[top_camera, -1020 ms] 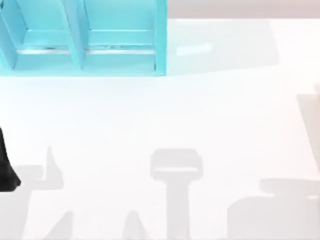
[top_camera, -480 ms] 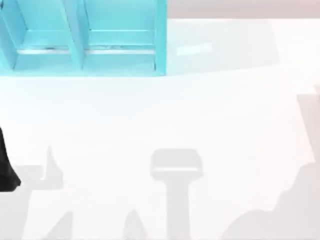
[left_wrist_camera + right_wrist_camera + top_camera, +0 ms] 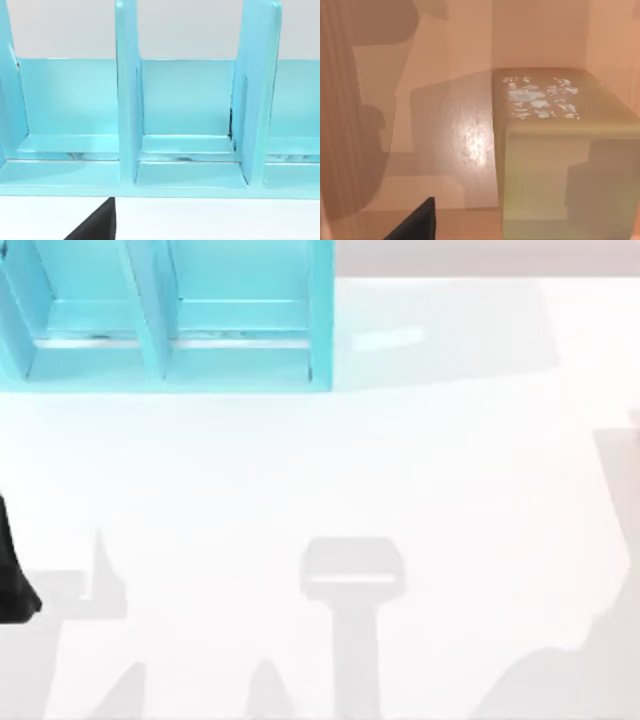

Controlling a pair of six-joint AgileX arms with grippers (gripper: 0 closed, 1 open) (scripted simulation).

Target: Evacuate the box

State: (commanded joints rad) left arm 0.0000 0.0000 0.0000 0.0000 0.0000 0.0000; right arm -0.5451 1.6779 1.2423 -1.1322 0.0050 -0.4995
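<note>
Two arms, and I cannot tell how either's jaws stand. My right wrist camera looks into a peach-walled box (image 3: 470,50) holding a pale greenish block (image 3: 560,150). A turquoise rack (image 3: 170,330) occupies the counter's (image 3: 350,470) far left.

A light-blue box (image 3: 170,315) stands at the far left corner of the white worktop (image 3: 400,470), its open front facing the near edge. Upright dividers split it into side-by-side compartments, each with a flat floor and a low step at the back. In the left wrist view the box (image 3: 190,115) shows three such compartments, their glossy floors bare.
</note>
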